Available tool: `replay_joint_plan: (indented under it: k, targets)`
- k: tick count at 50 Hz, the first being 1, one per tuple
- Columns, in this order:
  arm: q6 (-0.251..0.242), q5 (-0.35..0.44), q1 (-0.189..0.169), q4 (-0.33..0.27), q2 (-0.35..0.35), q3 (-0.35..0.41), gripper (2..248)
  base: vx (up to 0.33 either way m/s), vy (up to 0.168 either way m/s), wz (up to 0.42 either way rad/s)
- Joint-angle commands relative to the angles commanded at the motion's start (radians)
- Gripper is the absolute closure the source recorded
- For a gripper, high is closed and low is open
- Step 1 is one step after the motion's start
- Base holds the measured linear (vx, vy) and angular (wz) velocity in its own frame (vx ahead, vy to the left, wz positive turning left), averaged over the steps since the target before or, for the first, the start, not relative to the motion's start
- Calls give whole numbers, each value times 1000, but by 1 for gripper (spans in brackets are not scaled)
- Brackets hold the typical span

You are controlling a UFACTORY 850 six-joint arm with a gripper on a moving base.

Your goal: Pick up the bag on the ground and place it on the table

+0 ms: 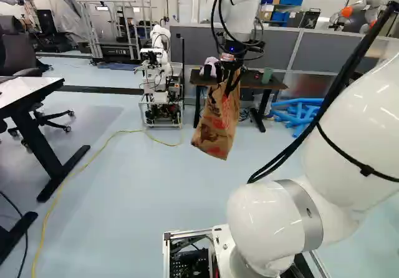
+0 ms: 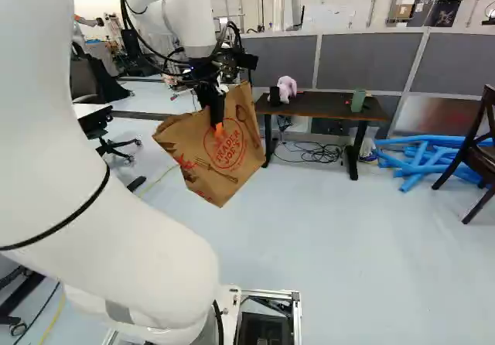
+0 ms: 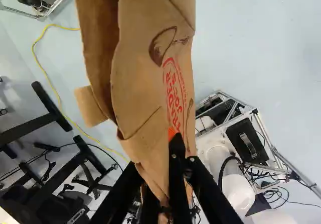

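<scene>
Bag point(image 2: 232, 159) – high up in the down-pointing pincer point(image 2: 219, 127)

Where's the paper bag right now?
In the right base view, the paper bag hangs from the gripper above the floor, just left of the dark table.

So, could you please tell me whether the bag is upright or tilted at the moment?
Tilted: in the right base view, the bag hangs from the gripper with its edges clearly slanting.

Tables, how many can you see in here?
2: the dark table ahead, before the grey partition, and the white table at the left edge of the left base view. Others may be hidden.
</scene>
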Motion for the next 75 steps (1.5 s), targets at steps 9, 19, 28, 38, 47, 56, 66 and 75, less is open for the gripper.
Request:
replay_joint_plan:
  k: [9, 19, 28, 38, 47, 56, 66, 75]
  targets:
    - [0, 0, 0, 0, 0, -1, 229, 0, 0, 0]
    - [0, 0, 0, 0, 0, -1, 229, 0, 0, 0]
    - [0, 0, 0, 0, 0, -1, 229, -11, -24, -58]
    - [0, 0, 0, 0, 0, -1, 229, 0, -14, 1]
    - [0, 0, 0, 0, 0, -1, 229, 1, -17, 1]
    - [0, 0, 0, 0, 0, -1, 229, -1, -55, 2]
    - [0, 0, 0, 0, 0, -1, 229, 21, -98, -12]
    - [0, 0, 0, 0, 0, -1, 229, 69, -96, -2]
